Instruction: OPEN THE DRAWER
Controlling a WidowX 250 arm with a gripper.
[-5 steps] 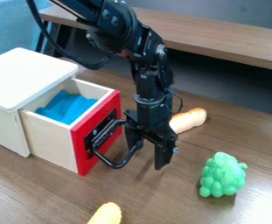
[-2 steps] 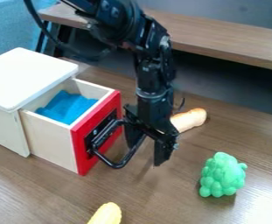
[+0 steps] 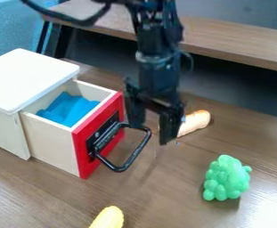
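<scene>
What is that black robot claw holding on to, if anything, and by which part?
Nothing is held: the black two-finger gripper hangs open by the black, loop-shaped handle of the red-fronted wooden drawer, with nothing gripped between its fingers.

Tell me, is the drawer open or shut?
Open: the drawer's red front stands out from the white box, showing blue cloth inside.

I see the drawer [image 3: 51, 144] standing open from its white box [image 3: 30, 80], blue material [image 3: 69, 108] inside, black handle [image 3: 135, 156] jutting from its red front. My gripper [image 3: 150, 135] hangs by the handle, fingers apart. A tan toy [image 3: 195, 123], a green bumpy one [image 3: 226, 178] and a yellow one [image 3: 109, 218] lie on the desk [image 3: 182, 205].
</scene>
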